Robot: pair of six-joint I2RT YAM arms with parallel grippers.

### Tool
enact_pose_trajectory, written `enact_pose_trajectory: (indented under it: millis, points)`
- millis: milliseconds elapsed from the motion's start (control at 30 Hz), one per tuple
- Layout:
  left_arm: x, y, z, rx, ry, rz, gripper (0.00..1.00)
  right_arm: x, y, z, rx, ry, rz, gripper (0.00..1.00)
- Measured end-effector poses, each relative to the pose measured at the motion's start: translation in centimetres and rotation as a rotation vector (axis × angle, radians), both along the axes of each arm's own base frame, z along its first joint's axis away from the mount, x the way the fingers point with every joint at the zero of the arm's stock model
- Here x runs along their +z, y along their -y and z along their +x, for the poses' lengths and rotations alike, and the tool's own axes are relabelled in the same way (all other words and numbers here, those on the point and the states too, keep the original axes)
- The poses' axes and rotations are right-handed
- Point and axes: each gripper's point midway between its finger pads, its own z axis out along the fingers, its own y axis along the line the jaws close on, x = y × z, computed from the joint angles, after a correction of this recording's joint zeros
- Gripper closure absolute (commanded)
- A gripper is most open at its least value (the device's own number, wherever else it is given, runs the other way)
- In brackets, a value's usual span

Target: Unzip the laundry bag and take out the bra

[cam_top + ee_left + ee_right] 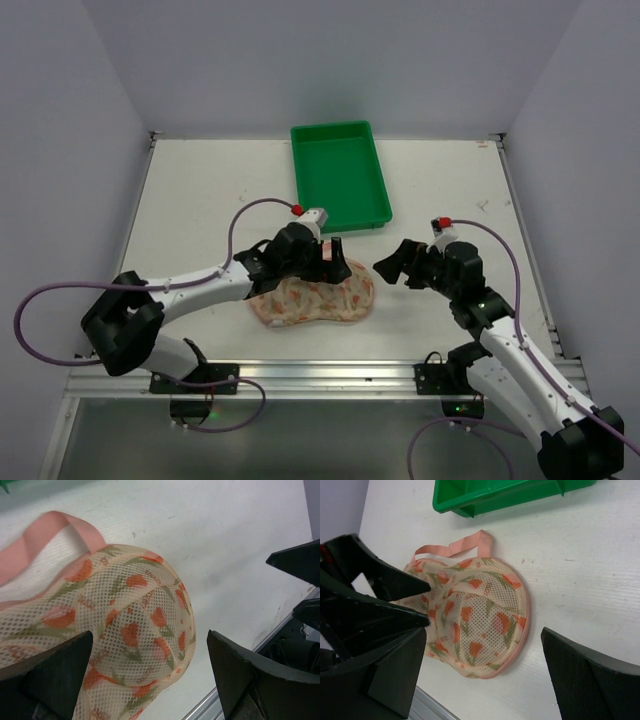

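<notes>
Left hand (328, 260): fingers spread to their widest, nothing held. It sits over the far edge of the laundry bag (315, 298), and in the wrist view one domed lobe of the bag fills the gap between the fingers. Cannot tell whether the fingers touch the mesh.

Right hand (396, 262): also fully spread and empty. It is just beside the bag's right lobe but apart from it, with its opening turned toward the bag.

The bag lies domed side up on the tabletop (200, 200), close to the near edge and about midway along it, between the two arms. It is pale mesh with an orange floral print and pink edging round the rim. The pink loop (470, 542) lies flat on the tabletop off the bag's far side, pointing toward the green tray (340, 175).

The tray sits at the far edge, near the middle, slightly skewed. Only a narrow strip of tabletop separates it from the left hand.

There is wide bare tabletop toward the left and right edges. The metal rail (330, 372) runs along the near edge, close in front of the bag.
</notes>
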Motion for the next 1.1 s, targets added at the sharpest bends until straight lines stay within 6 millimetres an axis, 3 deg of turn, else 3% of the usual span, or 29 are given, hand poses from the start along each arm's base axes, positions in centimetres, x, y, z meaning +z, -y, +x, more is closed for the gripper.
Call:
enact_pose_trajectory:
  millis: [167,300,367,467,567,667,833,967,1100]
  points:
    - [3.2,-2.6,0.2,0.090,0.064,0.017,0.00,-1.2,-0.5,-0.5,0.005,-0.038,-0.006,0.02]
    - [4.9,-6.4,-0.2,0.205,0.109,0.051,0.00,-2.5,-2.4,-1.8,0.067,-0.091,-0.027,0.03]
    - [4.1,-8.5,-0.9,0.253,0.106,0.085,0.00,-3.4,-3.7,-2.7,0.118,-0.127,-0.050,0.03]
    - [1.1,-11.8,-2.4,0.315,0.064,0.170,0.00,-4.4,-5.7,-3.6,0.183,-0.170,-0.095,0.03]
    - [-2.3,-14.5,-3.6,0.366,0.006,0.262,0.00,-4.0,-7.5,-3.7,0.223,-0.169,-0.120,0.03]
    - [-4.3,-16.3,-4.0,0.402,-0.030,0.315,0.00,-3.2,-9.1,-2.9,0.240,-0.149,-0.121,0.03]
    - [-5.9,-15.3,-2.4,0.390,-0.032,0.319,0.00,-4.5,-9.7,-1.9,0.218,-0.176,-0.150,0.03]
    - [-6.2,-12.6,-1.0,0.318,-0.012,0.268,0.00,-4.6,-9.2,-1.9,0.194,-0.176,-0.157,0.03]
    - [-5.7,-9.5,0.3,0.238,0.011,0.225,0.00,-3.3,-7.8,-2.2,0.162,-0.128,-0.155,0.03]
